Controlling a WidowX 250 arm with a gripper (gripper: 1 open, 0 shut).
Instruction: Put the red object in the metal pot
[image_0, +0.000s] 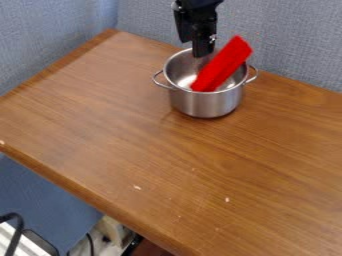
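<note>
Task looks basically done: the red object (223, 64) sits in the metal pot (205, 87), lower end down inside, upper end sticking out over the far-right rim, so it's leaning, not lying flat. Too long to drop fully in, as far as I can tell. The tool (201, 45) hangs above the pot's far side, pointing straight down, tips just left of the block's upper part & not pinching it; fingers appear spread, nothing between them. Whether a tip touches the block can't be told at this res. The pot stands upright on the worktop (120, 140), toward the far right part, both small loop handles visible at the sides. What's left, imo: lift the tool clear w/o knocking the raised end, since a bump could tip the block out or shift the pot.
</note>
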